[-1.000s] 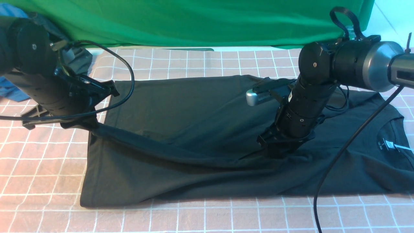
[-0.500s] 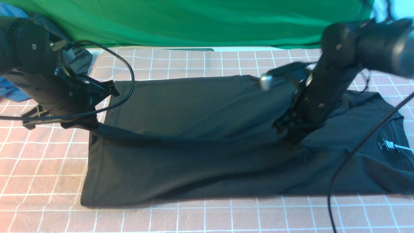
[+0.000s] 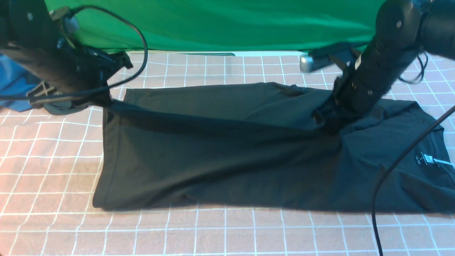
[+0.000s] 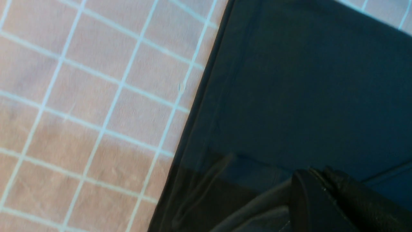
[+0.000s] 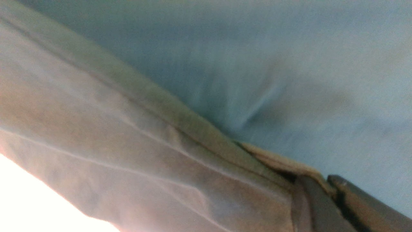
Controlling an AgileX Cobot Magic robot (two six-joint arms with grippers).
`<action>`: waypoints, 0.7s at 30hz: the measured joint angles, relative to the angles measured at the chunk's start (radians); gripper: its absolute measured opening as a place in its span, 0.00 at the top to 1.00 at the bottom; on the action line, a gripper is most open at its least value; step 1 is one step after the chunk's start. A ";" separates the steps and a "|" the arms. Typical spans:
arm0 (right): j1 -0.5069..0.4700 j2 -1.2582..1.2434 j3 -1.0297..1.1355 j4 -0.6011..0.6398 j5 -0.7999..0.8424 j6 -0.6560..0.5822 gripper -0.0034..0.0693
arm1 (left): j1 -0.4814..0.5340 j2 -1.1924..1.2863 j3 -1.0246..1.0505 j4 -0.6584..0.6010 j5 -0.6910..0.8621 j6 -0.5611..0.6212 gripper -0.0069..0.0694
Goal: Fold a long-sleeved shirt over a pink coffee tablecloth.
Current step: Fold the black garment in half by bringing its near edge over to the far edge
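- Front view: the long-sleeved shirt (image 3: 220,149) sprawls across the middle of the frame on the pink coffee tablecloth (image 3: 53,170), collar out at the right edge.
- Upper left, the left gripper (image 3: 103,101) has its jaws shut on the shirt near the middle of its hem. Right of centre, the right gripper (image 3: 328,122) pinches the middle of the shirt's body, and a ridge of lifted cloth runs between them.
- Behind them hangs a green cloth (image 3: 220,25), with a blue garment (image 3: 14,89) at far left.
- It looks like limp, light cotton: it sags between the two holds and should drape wherever it's led. Best taken at hem and seam, two points at once, or it will bunch.
- Left wrist view: a close look at the shirt (image 4: 305,90) and its straight hem line against the tablecloth (image 4: 80,112) grid. The left gripper (image 4: 322,193) sits at lower right, jaws tight together with fabric caught in them, which the front view only hints at.
- Right wrist view: washed out and blurred, the shirt (image 5: 225,80) reads pale. It does show a seam fold running into the right gripper (image 5: 325,190) at lower right, jaws clamped on it. The front view hides that bite behind the arm.
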State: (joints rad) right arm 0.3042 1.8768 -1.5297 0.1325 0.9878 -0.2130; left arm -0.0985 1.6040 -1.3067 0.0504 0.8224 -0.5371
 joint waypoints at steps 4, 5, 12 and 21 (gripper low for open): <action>-0.002 0.022 -0.092 -0.001 -0.011 -0.001 0.87 | 0.000 0.051 -0.061 0.041 -0.003 -0.037 0.87; -0.003 0.033 -0.108 -0.002 -0.011 -0.001 0.87 | 0.000 0.064 -0.071 0.045 -0.003 -0.040 0.87; -0.019 0.172 -0.302 -0.005 -0.014 -0.001 0.87 | 0.000 0.192 -0.202 0.100 -0.047 -0.099 0.87; -0.042 0.334 -0.496 -0.008 -0.048 -0.011 0.87 | 0.000 0.336 -0.338 0.215 -0.091 -0.198 0.87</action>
State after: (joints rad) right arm 0.2623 2.2104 -2.0262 0.1247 0.9394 -0.2238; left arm -0.0985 1.9401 -1.6451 0.2659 0.7319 -0.7350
